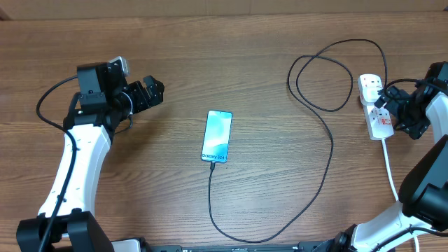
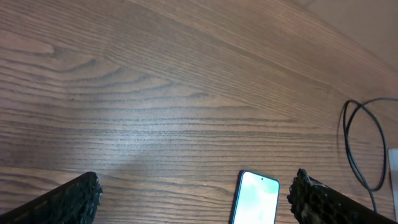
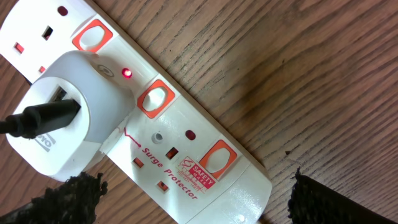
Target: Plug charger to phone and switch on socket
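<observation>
A brown wood-grain tabletop fills every view. Nearest to you, below the phone, the thin black charger cable bends along the near edge. One end climbs straight up to meet the bottom edge of the phone; you cannot tell how deep the tip sits. The phone lies flat near the middle of the tabletop, screen up and lit pale blue, its length running away from you.

To the right of the phone the cable rises in a long curve and makes one loose loop farther back than the phone. It then runs on to the socket, far to the phone's right. A white cord trails from the socket back toward you.

The right claw hangs over the socket, spread wide and gripping nothing. In its wrist view the dark fingertips sit at the lower corners with the socket between and beyond them. There the charger cable enters a white adapter seated in the socket. A small red light glows just beside the adapter, and three red-framed switches line one edge.

The left claw hovers to the left of the phone and a little farther back, well apart from it, spread and holding nothing. Its wrist view shows the top end of the phone between the two fingertips.
</observation>
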You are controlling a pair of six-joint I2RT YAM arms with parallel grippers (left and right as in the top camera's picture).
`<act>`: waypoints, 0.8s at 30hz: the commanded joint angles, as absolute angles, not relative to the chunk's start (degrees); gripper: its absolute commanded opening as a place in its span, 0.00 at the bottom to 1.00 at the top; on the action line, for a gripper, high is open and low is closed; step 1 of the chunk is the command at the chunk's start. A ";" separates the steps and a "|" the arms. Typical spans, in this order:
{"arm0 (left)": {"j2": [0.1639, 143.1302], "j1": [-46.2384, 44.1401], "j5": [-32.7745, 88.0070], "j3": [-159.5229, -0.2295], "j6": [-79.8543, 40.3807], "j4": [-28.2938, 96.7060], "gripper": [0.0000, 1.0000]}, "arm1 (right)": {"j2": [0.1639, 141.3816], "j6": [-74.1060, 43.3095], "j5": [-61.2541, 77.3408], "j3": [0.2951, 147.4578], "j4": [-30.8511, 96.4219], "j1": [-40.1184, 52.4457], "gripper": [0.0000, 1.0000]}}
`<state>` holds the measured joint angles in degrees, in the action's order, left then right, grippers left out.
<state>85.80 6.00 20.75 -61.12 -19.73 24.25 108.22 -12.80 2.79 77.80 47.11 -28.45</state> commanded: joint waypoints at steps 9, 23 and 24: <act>79.48 5.96 20.36 -60.47 -19.70 24.16 1.00 | 106.50 -12.32 3.11 78.98 46.81 -28.25 1.00; 72.60 5.96 20.36 -46.89 -19.70 24.18 1.00 | 106.50 -12.32 3.11 78.98 46.81 -28.25 1.00; 72.51 5.96 20.36 -45.78 -19.70 24.18 0.99 | 106.50 -12.32 3.11 78.98 46.81 -28.25 1.00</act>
<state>74.11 6.00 20.75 -49.08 -19.73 24.27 108.22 -12.78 2.79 77.80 47.13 -28.47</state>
